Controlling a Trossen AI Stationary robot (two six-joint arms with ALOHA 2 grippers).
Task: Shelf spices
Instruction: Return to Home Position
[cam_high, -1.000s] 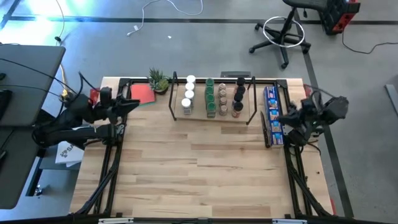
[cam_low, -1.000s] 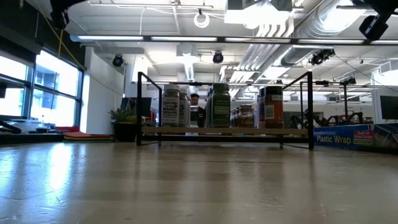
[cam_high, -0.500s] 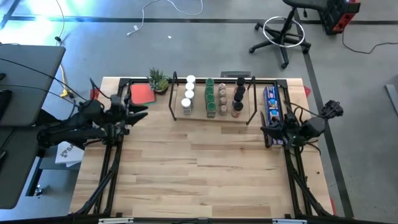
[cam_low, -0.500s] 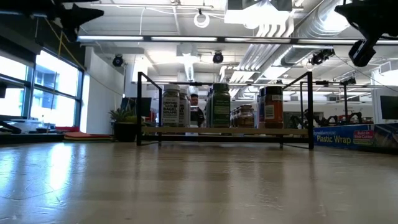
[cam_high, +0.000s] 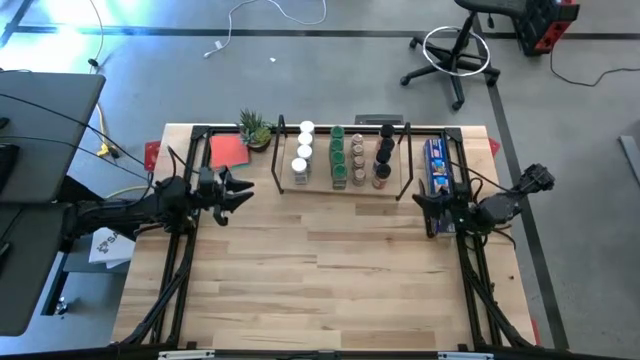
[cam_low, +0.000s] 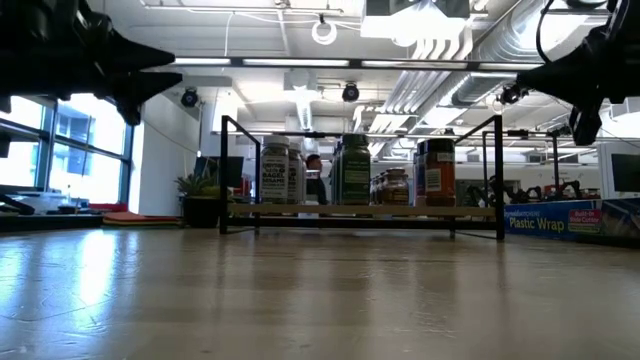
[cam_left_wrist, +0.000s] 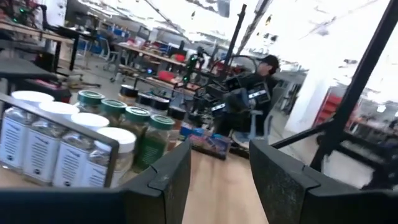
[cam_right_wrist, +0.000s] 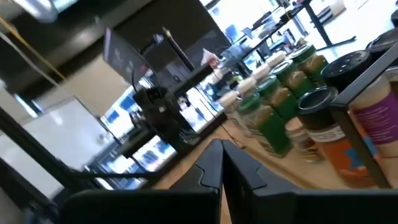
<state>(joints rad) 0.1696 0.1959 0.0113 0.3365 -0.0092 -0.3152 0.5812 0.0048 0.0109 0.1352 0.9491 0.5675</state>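
— Spices (cam_high: 340, 158) sat lined up on the shelf (cam_high: 316, 172)?
— Yes. Left gripper (cam_high: 243, 190) gaped empty, right gripper (cam_high: 420, 203) was pinched closed on nothing; both were already clear of that shelf.

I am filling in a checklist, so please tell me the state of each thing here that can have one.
shelf: level, loaded.
spices: upright, capped, in rows on the shelf.
blue box: lying flat, right of the shelf.
potted plant: upright.
left gripper: open, empty, left of the shelf.
right gripper: shut, empty, beside the blue box.
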